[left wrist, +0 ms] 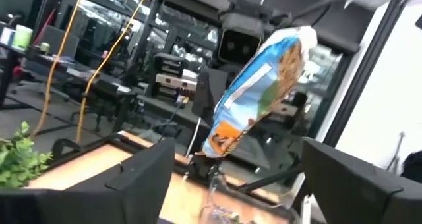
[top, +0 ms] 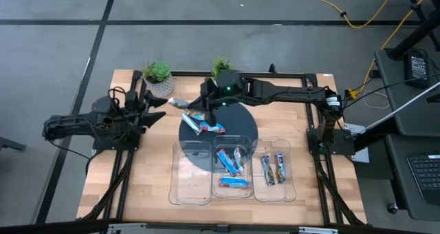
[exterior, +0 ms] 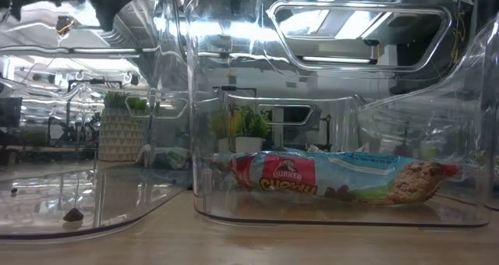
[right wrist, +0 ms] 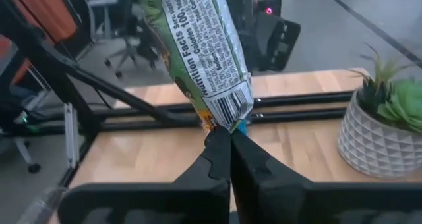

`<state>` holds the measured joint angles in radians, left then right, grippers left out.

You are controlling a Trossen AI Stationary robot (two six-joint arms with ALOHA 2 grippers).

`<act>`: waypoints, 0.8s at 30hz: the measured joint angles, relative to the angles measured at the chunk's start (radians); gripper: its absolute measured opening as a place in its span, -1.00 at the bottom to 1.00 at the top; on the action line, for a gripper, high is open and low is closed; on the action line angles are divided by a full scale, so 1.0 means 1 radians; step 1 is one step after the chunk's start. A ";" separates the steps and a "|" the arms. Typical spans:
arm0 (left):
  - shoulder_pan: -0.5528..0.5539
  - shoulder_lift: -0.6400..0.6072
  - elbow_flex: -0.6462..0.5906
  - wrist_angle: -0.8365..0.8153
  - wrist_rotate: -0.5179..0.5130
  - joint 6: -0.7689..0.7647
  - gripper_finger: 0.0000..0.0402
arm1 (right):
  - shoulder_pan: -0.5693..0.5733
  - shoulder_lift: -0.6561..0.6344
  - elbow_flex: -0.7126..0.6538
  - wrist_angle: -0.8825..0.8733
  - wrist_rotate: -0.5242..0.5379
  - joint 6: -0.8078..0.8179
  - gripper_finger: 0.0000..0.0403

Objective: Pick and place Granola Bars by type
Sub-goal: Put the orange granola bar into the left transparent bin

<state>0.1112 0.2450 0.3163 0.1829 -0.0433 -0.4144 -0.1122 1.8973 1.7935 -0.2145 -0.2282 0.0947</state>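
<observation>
My right gripper (right wrist: 231, 133) reaches from the table's right to above the far left part of a dark round plate (top: 240, 120) and is shut on a blue-and-green granola bar (right wrist: 198, 46). This bar also shows in the left wrist view (left wrist: 260, 92). Three more bars (top: 201, 124) lie flat on the plate. Several bars (top: 230, 166) lie in the middle clear tray and two (top: 273, 168) in the right one. My left gripper (left wrist: 231, 191) is drawn back at the table's left (top: 157, 112), open, facing the held bar with nothing between its fingers. My right gripper pinches the crimped end of the bar's wrapper (right wrist: 227, 123), just below the barcode, between its two fingers. The fingers come nearly level from the table's right and lie along the bar. The bar sticks out past the fingertips toward the table's left, tilted upward and lifted clear.
Three clear plastic trays stand side by side near the front edge: left (top: 191, 173), middle (exterior: 327, 101) and right (top: 289, 151). Two potted plants (top: 158, 76) (top: 220, 65) stand at the far edge. A black frame (top: 289, 76) runs around the table.
</observation>
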 joint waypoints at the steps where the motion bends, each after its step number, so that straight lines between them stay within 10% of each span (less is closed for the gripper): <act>1: 0.000 0.031 0.020 -0.001 -0.001 0.017 0.59 | -0.001 0.000 0.000 0.006 -0.001 0.006 -0.98; 17: -0.001 0.437 0.367 -0.026 0.013 0.270 0.62 | -0.010 0.000 0.000 0.032 -0.010 0.028 -0.98; 24: -0.001 0.476 0.388 -0.041 0.015 0.302 0.30 | -0.010 0.000 0.000 0.032 -0.011 0.026 -0.98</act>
<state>0.1101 0.7212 0.7040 0.1422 -0.0280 -0.1127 -0.1226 1.8976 1.7931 -0.1829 -0.2390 0.1211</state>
